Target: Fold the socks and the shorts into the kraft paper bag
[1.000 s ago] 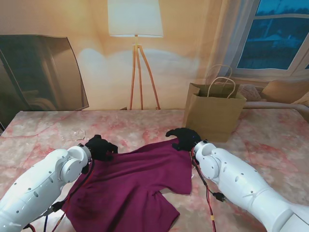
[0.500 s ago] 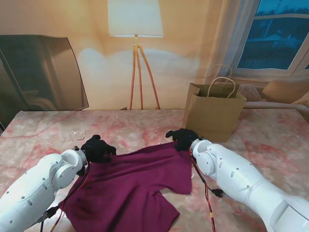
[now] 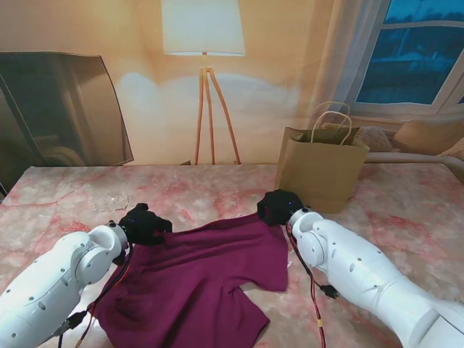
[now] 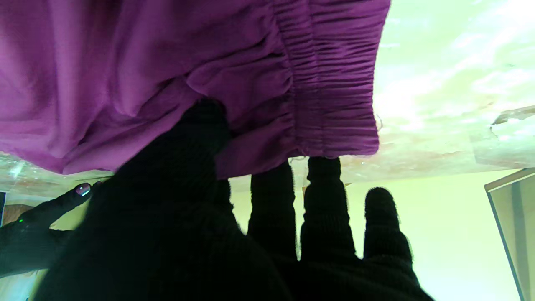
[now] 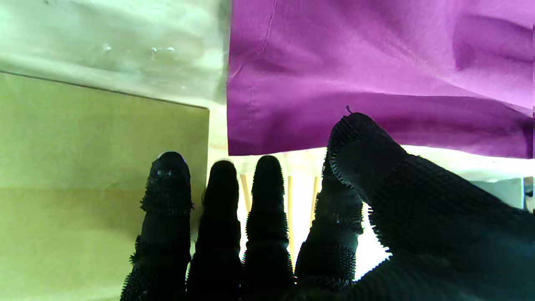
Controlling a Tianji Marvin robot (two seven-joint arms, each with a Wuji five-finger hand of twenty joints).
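The purple shorts point(image 3: 203, 272) lie spread on the marble table between my two hands. My left hand point(image 3: 145, 223) is part open at their far-left corner; the left wrist view shows the thumb point(image 4: 196, 138) pressed into the gathered waistband point(image 4: 330, 83), with cloth reaching only the fingertips. My right hand point(image 3: 279, 206) is at the far-right corner with its fingers point(image 5: 167, 200) straight and apart; the thumb tip point(image 5: 355, 129) meets the shorts' hem point(image 5: 334, 75), and no cloth lies between thumb and fingers. The kraft paper bag point(image 3: 321, 170) stands upright just beyond the right hand. I see no socks.
A floor lamp point(image 3: 204, 43) and a dark panel point(image 3: 58, 109) stand behind the table's far edge. A red and black cable point(image 3: 310, 283) runs along my right forearm. Bare marble point(image 3: 72, 192) lies far left of the shorts.
My right hand has drawn its spread fingers in and shifted slightly right, toward the bag. My left hand has moved a little left and back with the waistband corner.
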